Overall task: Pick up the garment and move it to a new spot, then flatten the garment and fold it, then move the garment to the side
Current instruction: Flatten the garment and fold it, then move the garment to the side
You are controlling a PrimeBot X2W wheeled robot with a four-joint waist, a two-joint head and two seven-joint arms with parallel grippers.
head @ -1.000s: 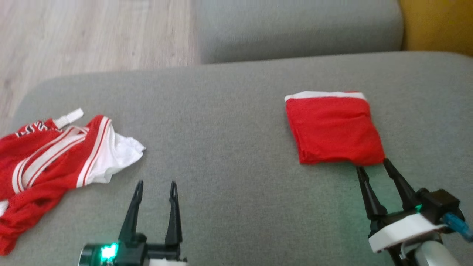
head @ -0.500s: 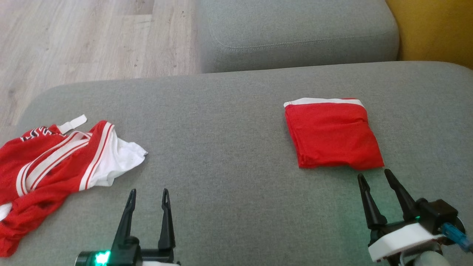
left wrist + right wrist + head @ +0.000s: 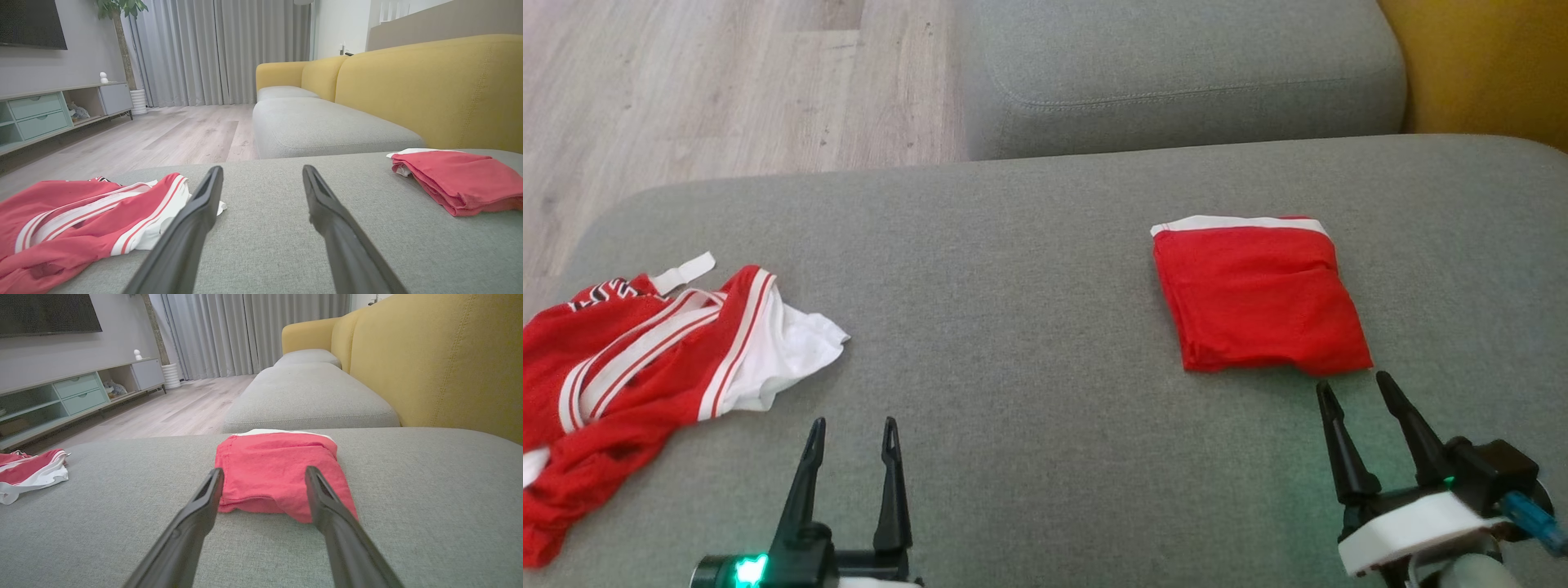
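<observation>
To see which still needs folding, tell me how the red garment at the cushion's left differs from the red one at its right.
The left garment lies crumpled and spread wide; the right garment is folded into a compact square. The left garment shows striped trim, a white panel and lettering; the right garment shows plain red with one white edge. Both are red, on the grey cushion.

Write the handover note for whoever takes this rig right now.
Left gripper: open, empty, low over the grey cushion, to the right of the jersey and apart from it.
Right gripper: open, empty, tips just short of the folded red garment.
The jersey lies crumpled at the cushion's left end, not folded.
Done: one red garment lies folded on the right.
Left: pick up the jersey, move it, flatten, fold, set aside.
</observation>
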